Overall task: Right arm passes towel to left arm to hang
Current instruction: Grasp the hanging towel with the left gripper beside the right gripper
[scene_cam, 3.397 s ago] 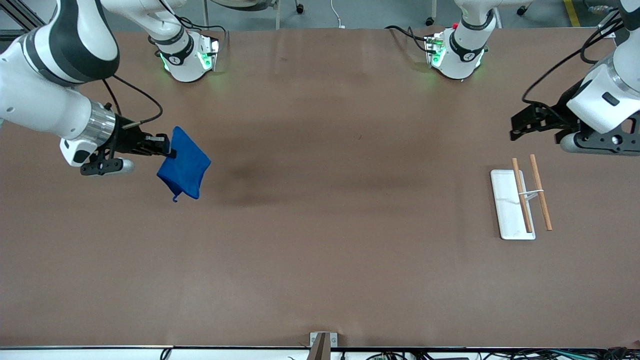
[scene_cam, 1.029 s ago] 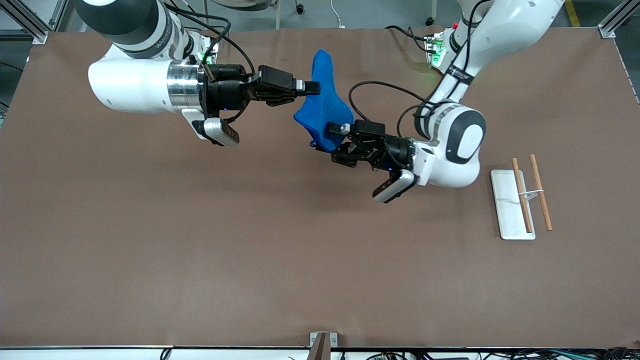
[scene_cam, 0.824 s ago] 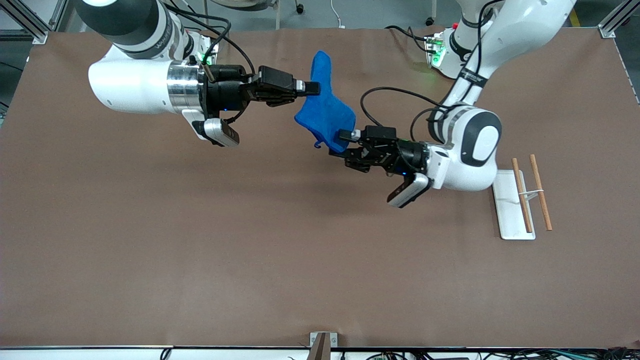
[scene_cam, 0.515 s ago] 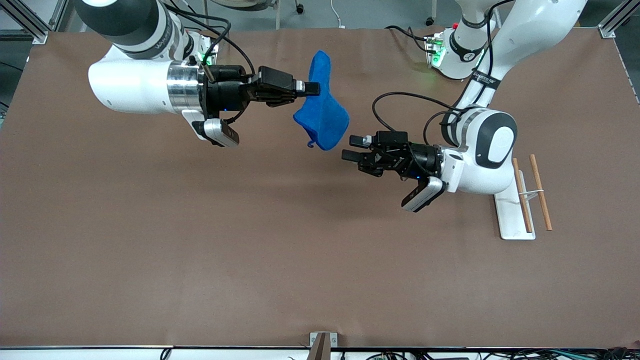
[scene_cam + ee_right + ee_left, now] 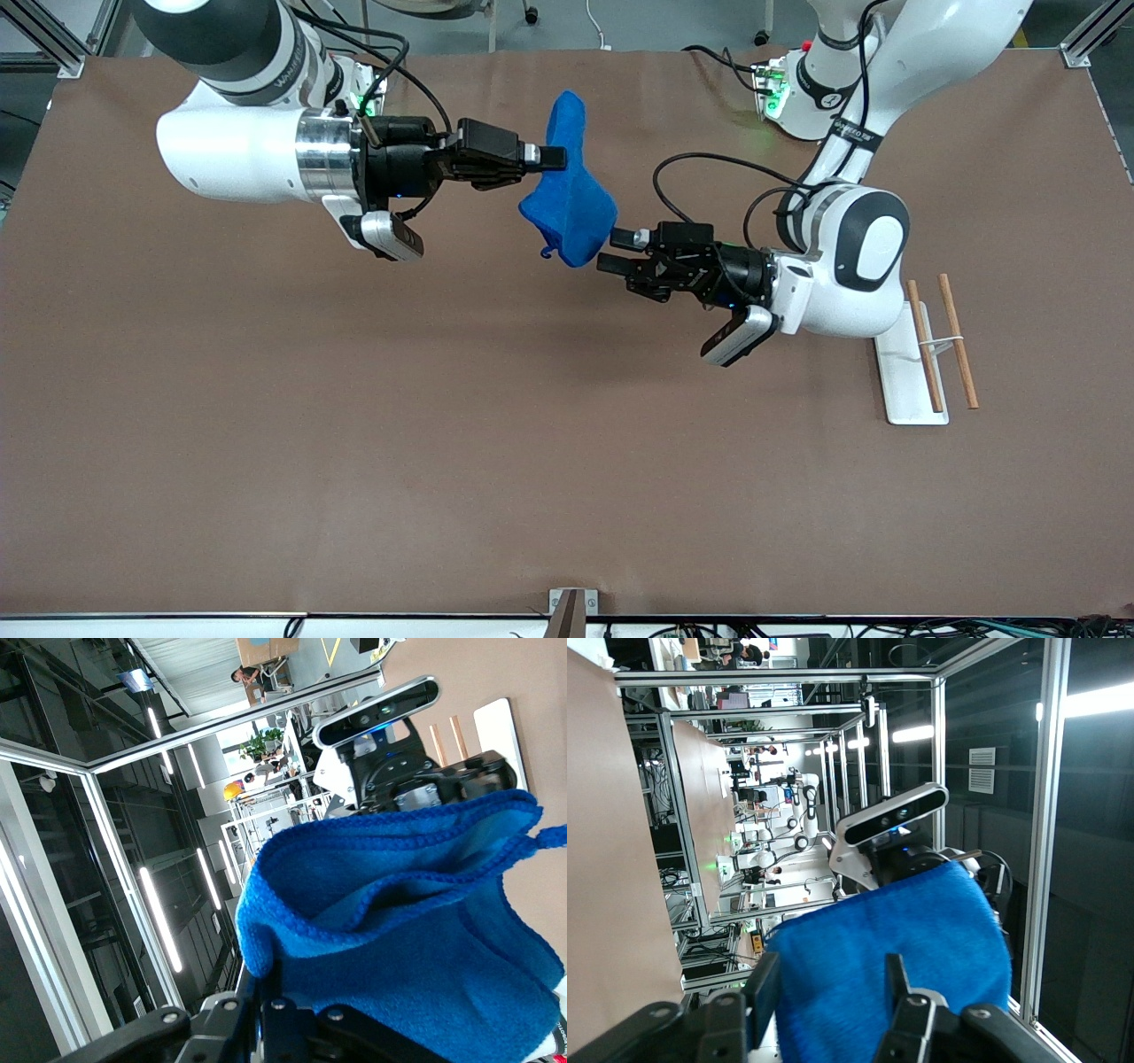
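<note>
We see a brown table [image 5: 354, 425]. Directly on it, toward the left arm's end, a white flat stand [image 5: 904, 381] lies beside the left forearm; two wooden rods [image 5: 939, 341] seem raised above it.

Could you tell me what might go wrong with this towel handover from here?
The left pincer is open at the hanging edge of the towel; shutting now might catch only a thin fold, which could slip. If the right pincer, shut on the towel, lets go too soon, the towel may fall to the table.
</note>
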You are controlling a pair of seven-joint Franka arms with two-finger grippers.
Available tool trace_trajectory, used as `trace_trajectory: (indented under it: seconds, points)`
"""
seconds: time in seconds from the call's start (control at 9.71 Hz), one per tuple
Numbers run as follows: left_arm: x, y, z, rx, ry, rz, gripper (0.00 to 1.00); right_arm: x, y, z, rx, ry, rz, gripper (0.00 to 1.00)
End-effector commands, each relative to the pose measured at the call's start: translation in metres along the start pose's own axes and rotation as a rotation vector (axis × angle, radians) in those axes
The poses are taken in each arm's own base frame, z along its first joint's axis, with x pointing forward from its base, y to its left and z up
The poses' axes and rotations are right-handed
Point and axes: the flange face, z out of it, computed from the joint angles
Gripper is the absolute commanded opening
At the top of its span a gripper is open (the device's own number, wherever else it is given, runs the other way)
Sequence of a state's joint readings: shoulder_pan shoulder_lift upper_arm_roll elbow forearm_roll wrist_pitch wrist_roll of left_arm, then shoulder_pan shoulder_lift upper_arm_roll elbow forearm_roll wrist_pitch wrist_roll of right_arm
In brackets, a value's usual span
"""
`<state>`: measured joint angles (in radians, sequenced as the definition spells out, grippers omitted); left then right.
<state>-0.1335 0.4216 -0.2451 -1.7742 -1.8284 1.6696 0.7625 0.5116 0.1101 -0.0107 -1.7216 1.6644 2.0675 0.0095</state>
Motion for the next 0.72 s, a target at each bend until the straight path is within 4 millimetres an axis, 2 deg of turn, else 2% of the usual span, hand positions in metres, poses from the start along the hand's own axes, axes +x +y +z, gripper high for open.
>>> trace_trajectory:
  seconds: [0.0,0.21,0.41,0.51,0.62]
  points:
    - [-0.005,-0.027,-0.005,0.025,0.000,-0.078,0.58,0.000,-0.004,0.001,0.018,0.002,0.012,0.00]
    - [-0.012,-0.021,0.013,0.010,-0.029,-0.171,0.58,0.000,-0.005,0.001,0.019,0.002,0.011,0.00]
    - [-0.018,-0.018,0.026,-0.002,-0.048,-0.178,0.55,0.000,-0.005,0.001,0.019,0.002,0.011,0.00]
    - [-0.017,-0.016,0.025,-0.003,-0.046,-0.176,0.44,0.000,-0.005,0.001,0.019,0.002,0.011,0.00]
    - [-0.016,-0.011,0.023,-0.011,-0.051,-0.169,0.23,0.001,-0.004,0.000,0.019,0.002,0.012,0.00]
